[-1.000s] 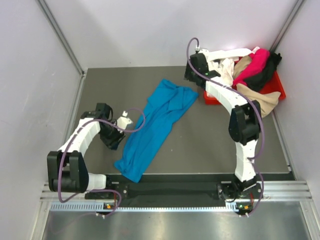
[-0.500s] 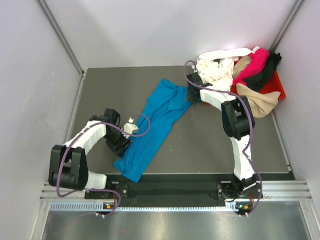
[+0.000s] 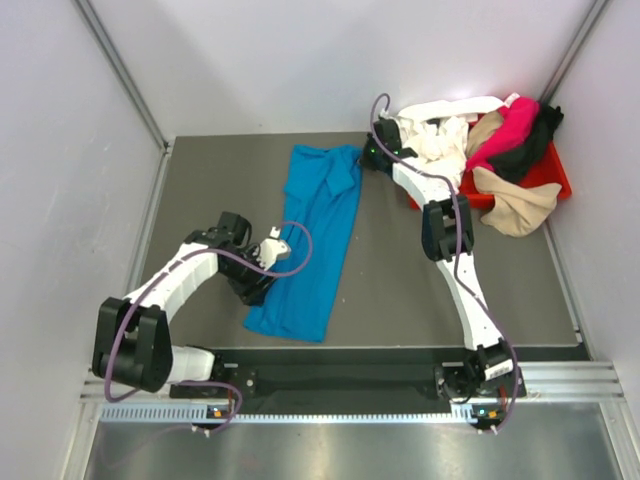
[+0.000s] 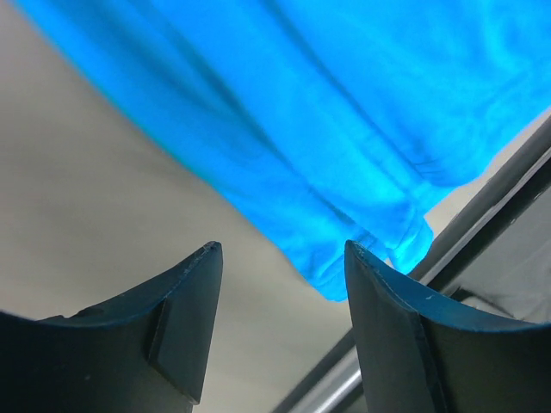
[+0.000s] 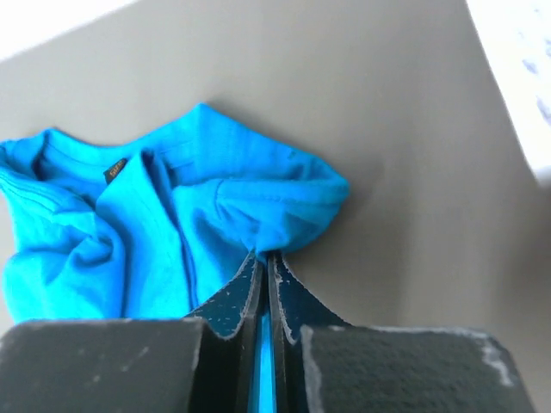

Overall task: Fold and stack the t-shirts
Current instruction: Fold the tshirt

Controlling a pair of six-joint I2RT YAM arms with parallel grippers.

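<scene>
The bright blue t-shirt [image 3: 320,230] lies stretched out long on the dark table, collar end at the back. My right gripper [image 3: 370,158] is shut on its far right edge; in the right wrist view the cloth [image 5: 129,215] bunches up at the closed tips of that gripper [image 5: 267,256]. My left gripper [image 3: 258,288] stands open low beside the shirt's near left edge. The left wrist view has this gripper [image 4: 282,249] with bare table between its fingers and the hem [image 4: 344,103] just ahead. The white [image 3: 435,135], magenta [image 3: 510,125], black [image 3: 530,150] and tan [image 3: 515,205] t-shirts are heaped at the back right.
A red tray [image 3: 555,175] in the back right corner holds the heap, with cloth spilling over its rim. Grey walls close in the table on three sides. A metal rail [image 3: 400,370] runs along the near edge, close to the shirt's hem.
My right gripper has shut on the blue shirt's far edge and drawn it back, pulling the shirt straighter. The left gripper has slid right toward the near hem and opened a little wider.
</scene>
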